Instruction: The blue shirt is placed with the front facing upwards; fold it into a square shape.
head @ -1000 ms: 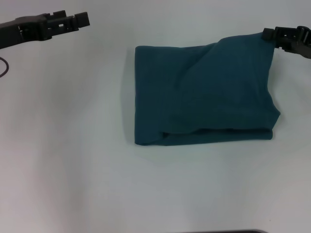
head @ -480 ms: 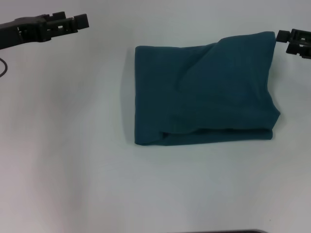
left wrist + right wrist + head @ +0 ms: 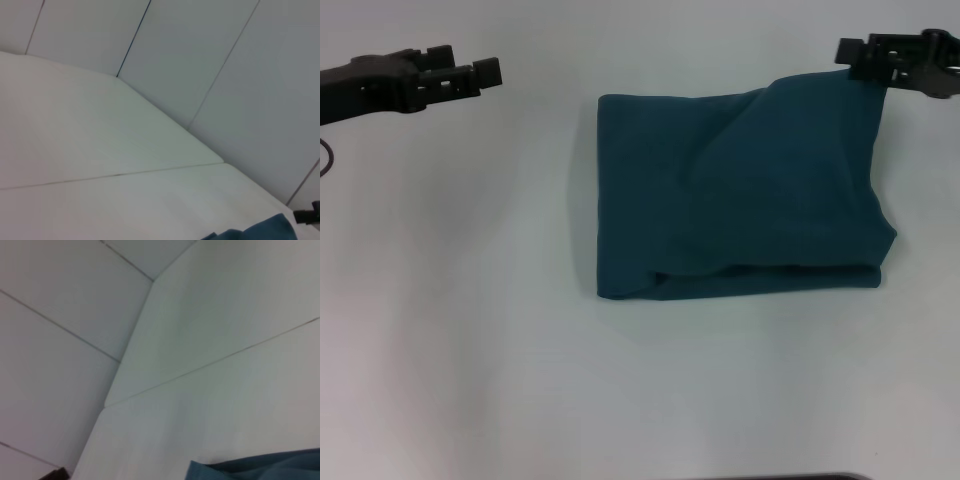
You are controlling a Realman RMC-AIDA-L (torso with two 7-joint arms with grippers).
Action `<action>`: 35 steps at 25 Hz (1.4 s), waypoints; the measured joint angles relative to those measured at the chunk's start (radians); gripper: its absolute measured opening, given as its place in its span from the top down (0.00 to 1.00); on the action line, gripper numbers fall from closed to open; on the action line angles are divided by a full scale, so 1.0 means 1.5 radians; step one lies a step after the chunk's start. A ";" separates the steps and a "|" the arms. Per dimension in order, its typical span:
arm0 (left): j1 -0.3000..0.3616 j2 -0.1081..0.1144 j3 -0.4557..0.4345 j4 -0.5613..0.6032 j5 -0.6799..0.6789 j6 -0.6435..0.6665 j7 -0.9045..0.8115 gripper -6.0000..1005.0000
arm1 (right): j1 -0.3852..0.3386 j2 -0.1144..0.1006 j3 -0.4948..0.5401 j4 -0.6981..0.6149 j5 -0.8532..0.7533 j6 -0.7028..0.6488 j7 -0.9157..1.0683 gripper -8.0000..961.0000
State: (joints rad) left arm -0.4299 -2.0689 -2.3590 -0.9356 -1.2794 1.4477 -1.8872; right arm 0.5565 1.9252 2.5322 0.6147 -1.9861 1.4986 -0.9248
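The blue shirt (image 3: 740, 195) lies folded into a rough rectangle in the middle of the white table, plain teal side up; no print or neck label shows. Its far right corner stands a little raised. My right gripper (image 3: 855, 55) hovers at that raised corner, touching or just above it. My left gripper (image 3: 470, 68) is held open and empty above the table at the far left, well apart from the shirt. An edge of the shirt also shows in the left wrist view (image 3: 260, 232) and in the right wrist view (image 3: 260, 467).
The white table (image 3: 470, 330) spreads all around the shirt. A dark cable loop (image 3: 326, 155) shows at the left edge. White wall panels (image 3: 200, 50) stand behind the table.
My right gripper let go of the raised far right corner and drew back to the right, then came back left over that corner. The shirt and the left arm have barely moved.
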 joint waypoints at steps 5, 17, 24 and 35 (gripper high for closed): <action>0.001 -0.001 -0.001 0.006 0.003 -0.003 0.003 0.04 | 0.027 0.004 -0.031 -0.013 0.000 0.007 0.002 0.47; -0.004 -0.008 -0.001 0.007 0.004 -0.008 0.003 0.04 | 0.049 0.027 -0.155 -0.076 -0.001 -0.174 -0.013 0.88; -0.004 -0.009 -0.001 0.014 0.007 -0.012 0.003 0.04 | 0.051 0.045 -0.209 -0.074 -0.002 -0.272 -0.035 0.99; -0.004 -0.007 0.004 0.024 0.008 -0.018 0.003 0.04 | 0.040 0.051 -0.196 -0.051 0.057 -0.231 -0.120 0.99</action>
State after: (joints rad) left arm -0.4361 -2.0800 -2.3526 -0.9001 -1.2669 1.4202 -1.8821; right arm 0.6160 2.0023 2.2378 0.5387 -1.9006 1.1516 -1.1051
